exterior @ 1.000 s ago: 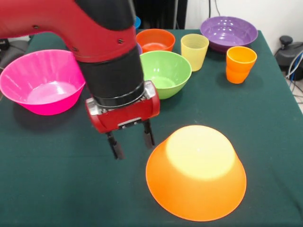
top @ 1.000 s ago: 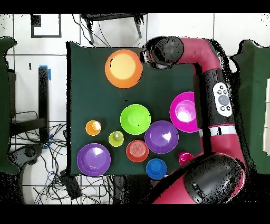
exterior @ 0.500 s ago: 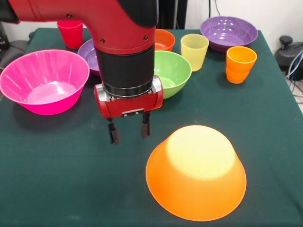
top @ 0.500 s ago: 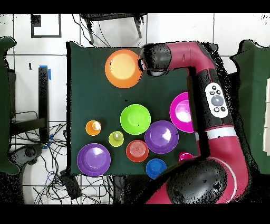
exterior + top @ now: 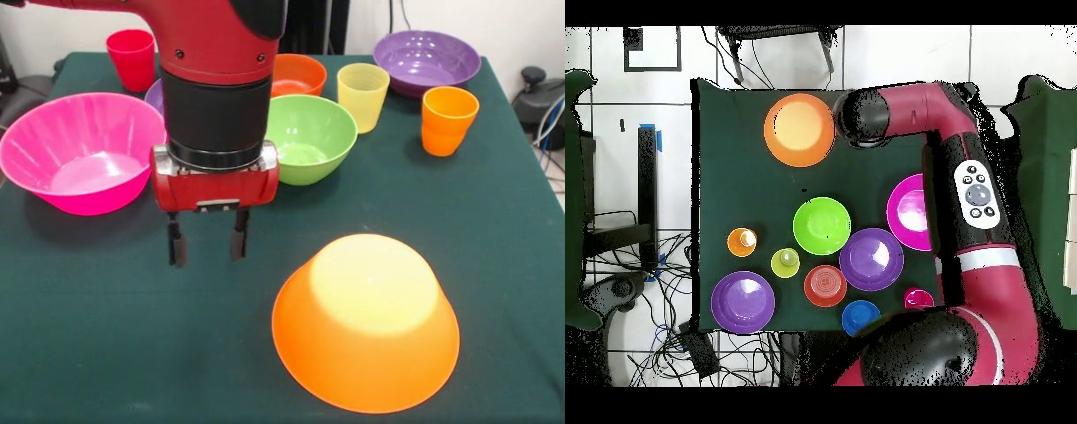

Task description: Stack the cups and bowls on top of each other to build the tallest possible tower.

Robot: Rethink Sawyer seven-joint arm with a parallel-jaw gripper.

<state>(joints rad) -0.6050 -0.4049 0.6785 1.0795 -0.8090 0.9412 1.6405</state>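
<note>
Hovering empty, released claw [image 5: 207, 247] over dark green worktop [image 5: 97, 327].
Large upturned glossy orange plastic bowl [image 5: 365, 320] sits just beside it.

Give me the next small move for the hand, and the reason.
Probably swing the hand toward the pink bowl and line up on its rim. The hand is open and empty above bare cloth, the upturned orange bowl has nothing on it yet, and the pink bowl is the largest one nearby to stack.
</note>
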